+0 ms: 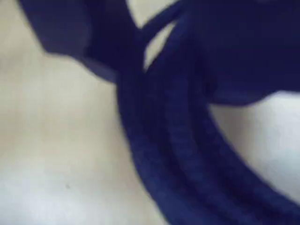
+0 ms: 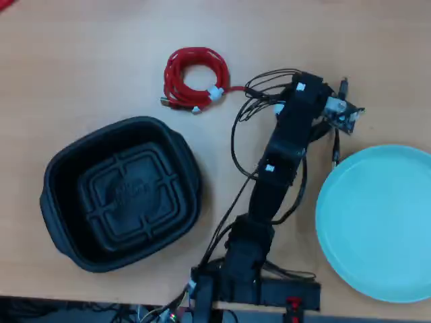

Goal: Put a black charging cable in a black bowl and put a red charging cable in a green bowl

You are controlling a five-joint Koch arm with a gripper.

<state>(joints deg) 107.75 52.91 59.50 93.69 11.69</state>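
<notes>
In the wrist view a black charging cable (image 1: pixel 178 154) fills the picture, blurred and very close. Its coiled strands run between the two dark jaws of my gripper (image 1: pixel 159 61), which looks shut on it just above the pale table. In the overhead view the gripper (image 2: pixel 335 116) is at the upper right and hides most of that cable; a thin black end (image 2: pixel 335 153) hangs below it. The red charging cable (image 2: pixel 178 84) lies coiled on the table to the left of the gripper. The black bowl (image 2: pixel 60 168) is at the lower left, the pale green bowl (image 2: pixel 324 202) at the right; both are empty.
The arm's base (image 2: pixel 242 282) and its loose black wires (image 2: pixel 239 134) stand between the two bowls at the table's front edge. Bare wooden table (image 2: pixel 81 60) lies across the top left.
</notes>
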